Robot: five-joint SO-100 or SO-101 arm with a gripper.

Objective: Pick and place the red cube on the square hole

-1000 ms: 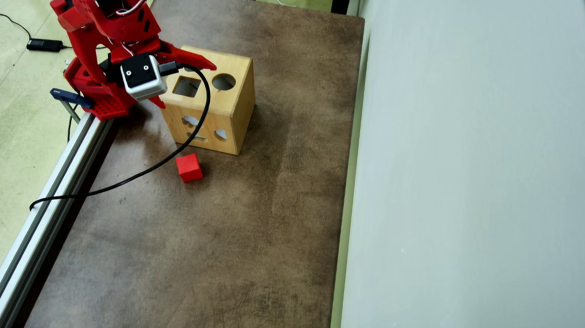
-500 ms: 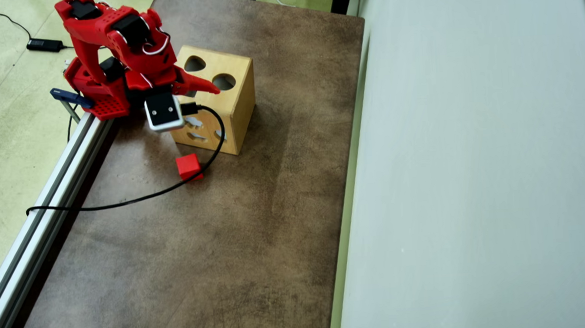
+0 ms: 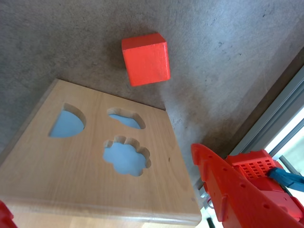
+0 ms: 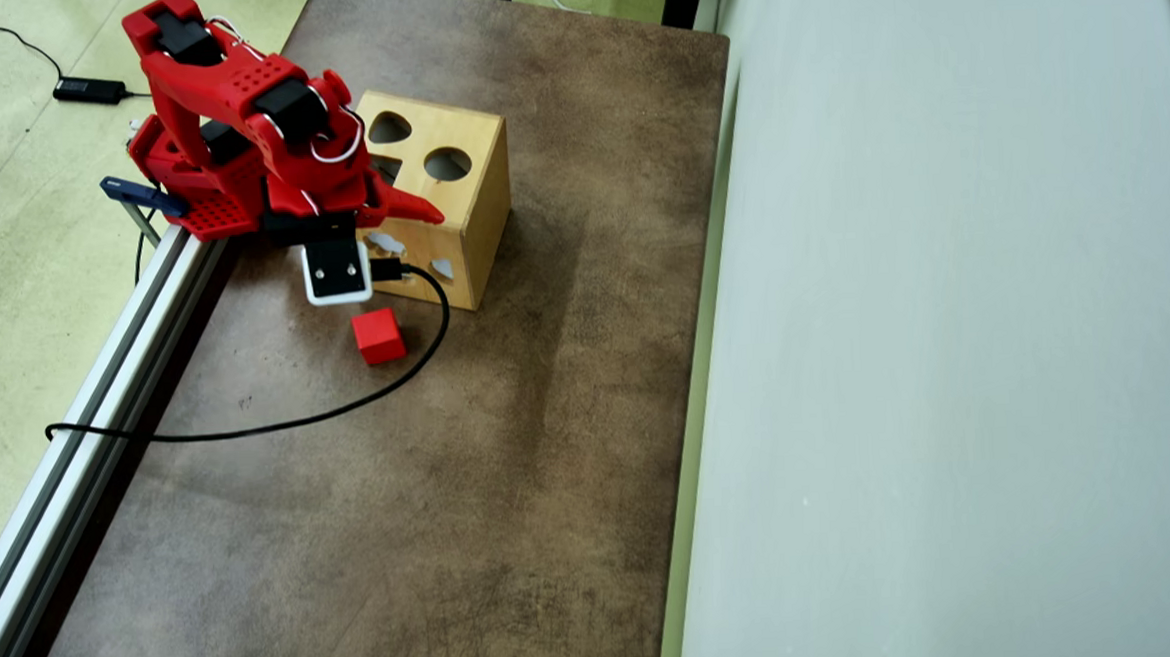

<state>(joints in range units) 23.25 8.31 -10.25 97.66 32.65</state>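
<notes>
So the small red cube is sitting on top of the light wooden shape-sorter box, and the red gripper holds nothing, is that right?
Not quite. The small red cube is not on top of the light wooden shape-sorter box; it lies on the brown table just beside the box, as the overhead view shows. The rest holds: the red gripper holds nothing.

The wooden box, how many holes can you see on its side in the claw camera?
3. On the wooden box side: a half-round hole at left, a cloud-like hole toward the red cube, and a flower hole below. Others may be out of frame.
</notes>
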